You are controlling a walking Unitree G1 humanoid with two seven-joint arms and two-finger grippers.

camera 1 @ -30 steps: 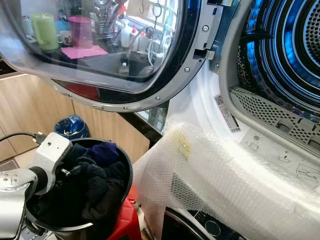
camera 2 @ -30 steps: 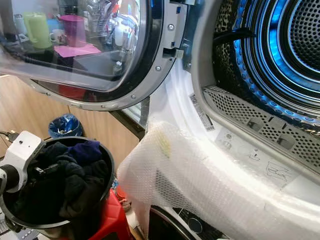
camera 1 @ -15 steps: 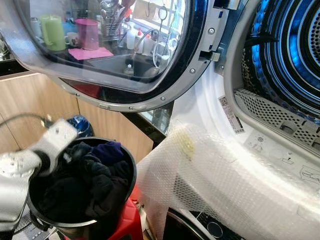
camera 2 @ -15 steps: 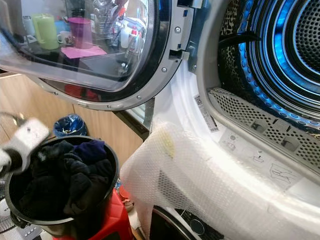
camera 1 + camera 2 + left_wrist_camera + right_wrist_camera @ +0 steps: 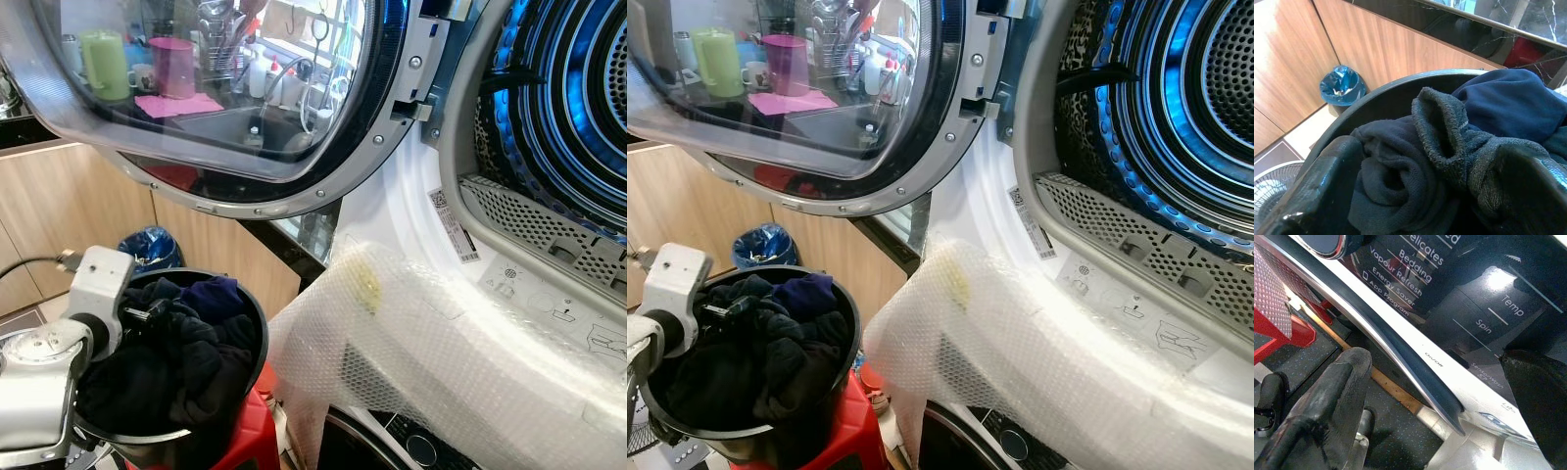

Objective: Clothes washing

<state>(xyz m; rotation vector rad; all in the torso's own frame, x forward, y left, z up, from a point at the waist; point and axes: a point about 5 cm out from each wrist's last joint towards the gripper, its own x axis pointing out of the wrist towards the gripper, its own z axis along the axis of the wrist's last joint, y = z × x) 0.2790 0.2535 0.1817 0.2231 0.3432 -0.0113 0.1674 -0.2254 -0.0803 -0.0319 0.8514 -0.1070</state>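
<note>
— What did the containers hold?

— I saw a round black basket (image 5: 257, 323) on a red stool (image 5: 250, 436), heaped with dark clothes (image 5: 1449, 142) (navy and charcoal). The dryer drum (image 5: 578, 108) stood open beside it, its door (image 5: 245, 108) swung wide.

— And the arms?

— My left gripper (image 5: 1440, 196) was at the pile, fingers spread around a charcoal fold, not clamped. My right gripper (image 5: 1449, 431) hung open by the washer panel (image 5: 1474, 298).

My left arm (image 5: 59, 362) covers the left rim of the bucket (image 5: 245, 323), and I can't make out its fingertips among the clothes (image 5: 1449, 142). The drum (image 5: 1185, 108) runs off frame, bubble wrap (image 5: 431, 362) veiling the washer's front.
</note>
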